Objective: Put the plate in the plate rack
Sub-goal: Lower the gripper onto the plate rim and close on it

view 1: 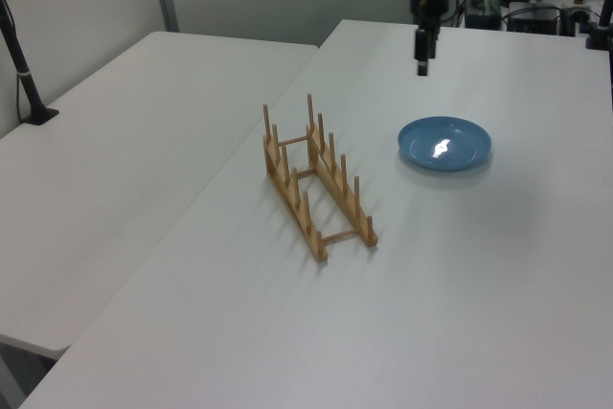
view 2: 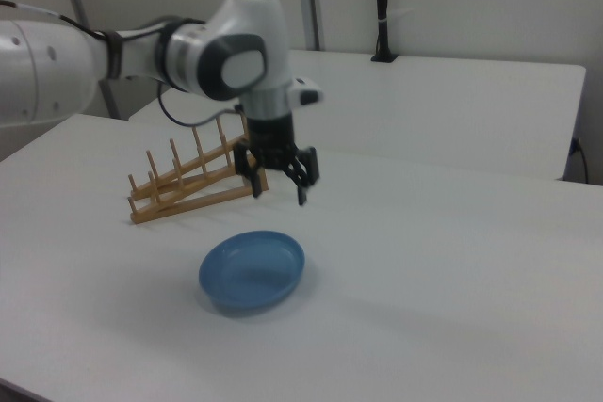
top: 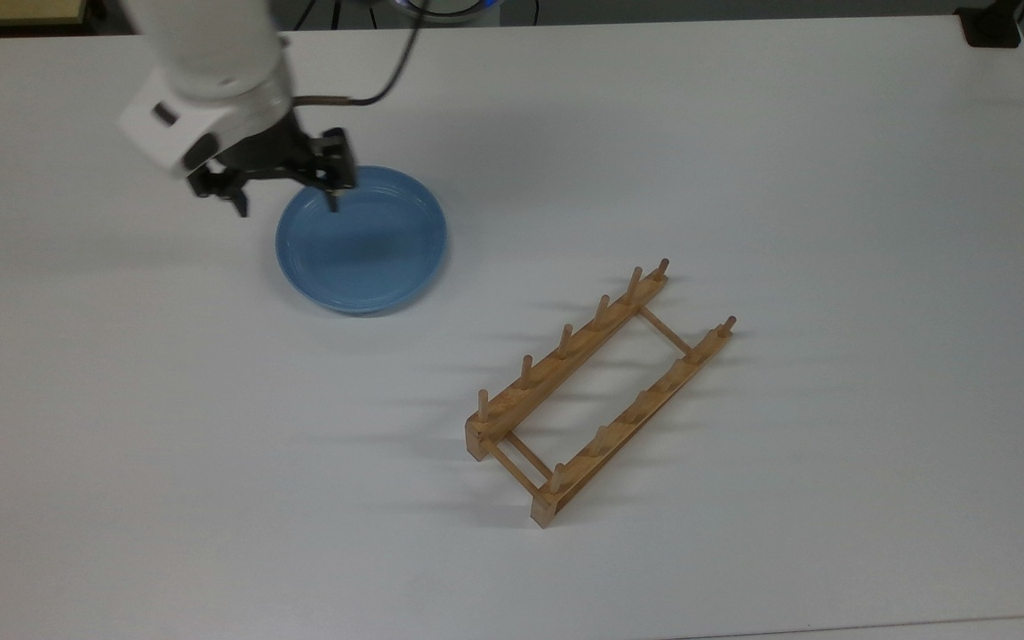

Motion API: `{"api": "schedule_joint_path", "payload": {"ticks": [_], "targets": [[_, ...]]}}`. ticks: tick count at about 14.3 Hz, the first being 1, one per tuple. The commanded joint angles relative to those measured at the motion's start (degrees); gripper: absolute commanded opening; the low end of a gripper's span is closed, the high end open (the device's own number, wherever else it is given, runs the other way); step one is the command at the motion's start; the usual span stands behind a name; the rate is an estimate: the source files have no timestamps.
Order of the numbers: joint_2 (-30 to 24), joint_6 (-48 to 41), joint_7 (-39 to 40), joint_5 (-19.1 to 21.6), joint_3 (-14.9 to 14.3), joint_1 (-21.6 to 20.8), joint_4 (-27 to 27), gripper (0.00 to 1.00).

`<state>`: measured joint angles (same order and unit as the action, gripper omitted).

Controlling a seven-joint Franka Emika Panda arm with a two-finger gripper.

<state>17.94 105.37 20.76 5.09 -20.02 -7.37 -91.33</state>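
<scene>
The plate (top: 362,240) is seen lying flat and right way up on the white table (top: 743,160), at about ten o'clock from the middle of the top view, and it is held by nothing. In the left view the plate (view 1: 444,144) is placed at about two o'clock from the plate rack (view 1: 316,177), well apart from it, with a bright glare spot on its glossy face. In the right view the plate (view 2: 252,270) is found near the lower middle, and the plate rack (view 2: 193,181) is set behind it toward ten o'clock. The gripper (top: 285,203) is shown above the plate's edge at its ten o'clock side in the top view, its two fingers spread wide and pointed downward, with nothing between them. One fingertip is overlaid on the plate's rim there, though contact cannot be confirmed from that angle. In the right view the gripper (view 2: 279,191) is seen clear above the plate, fingers parted and empty. In the top view the plate rack (top: 599,393) is stood on the table at about four o'clock from the plate, its pegs upright and all slots unfilled.
</scene>
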Motion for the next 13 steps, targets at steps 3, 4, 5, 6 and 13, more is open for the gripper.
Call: {"api": "schedule_joint_path", "payload": {"ticks": [3,4,5,6,13], "targets": [[7.4,-2.7,13.3,2.6,-4.5,0.3,-0.2,1.0],[8.6,-2.4,13.5,2.3,-4.5,0.2,-0.9,1.0],[9.4,-2.2,13.6,2.1,-4.5,0.2,-1.4,0.97],[10.1,-2.2,13.9,2.0,-4.5,0.1,-1.5,0.92],[12.0,1.0,13.9,2.1,-4.2,-0.6,-2.3,0.1]]}}
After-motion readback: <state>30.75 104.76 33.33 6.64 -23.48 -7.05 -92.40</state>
